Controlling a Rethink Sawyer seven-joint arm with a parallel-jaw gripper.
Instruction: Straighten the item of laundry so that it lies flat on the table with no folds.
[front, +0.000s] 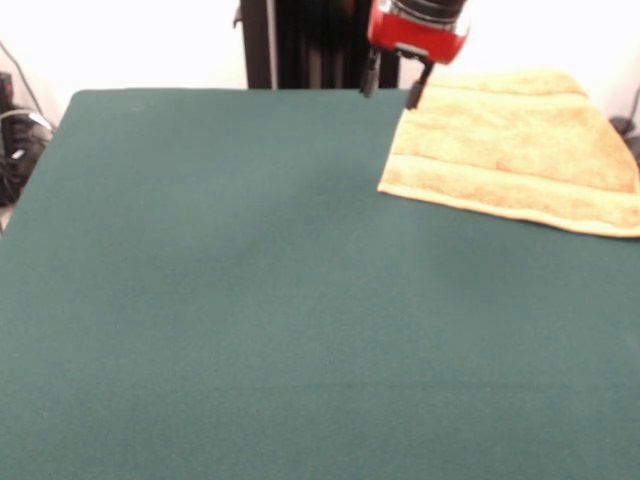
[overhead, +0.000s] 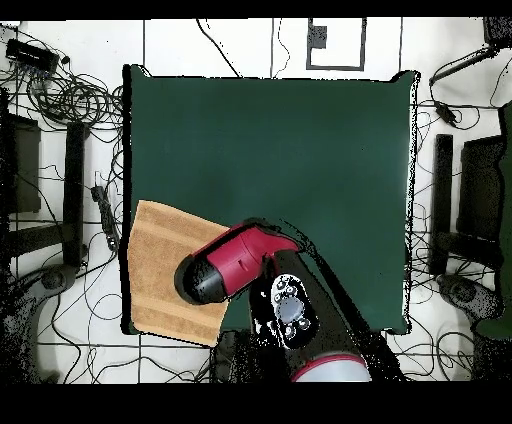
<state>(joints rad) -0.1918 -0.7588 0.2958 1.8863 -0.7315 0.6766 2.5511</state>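
Terry cloth, a small yellow-orange towel of roughly square shape, lay at the far right corner of the large dark green felt-topped table in the front view, spread mostly flat, with a woven band running along its near edge. From overhead the same towel sat at the table's lower left corner, close to the robot's base, its left edge reaching to or slightly past the table's edge. The red and black gripper hung just beside the towel's far left corner, its two dark fingers apart and holding nothing. Whether the tips touched the cloth could not be told. Overhead, the red arm covered the towel's right side. Cables lay on the pale floor around the table.
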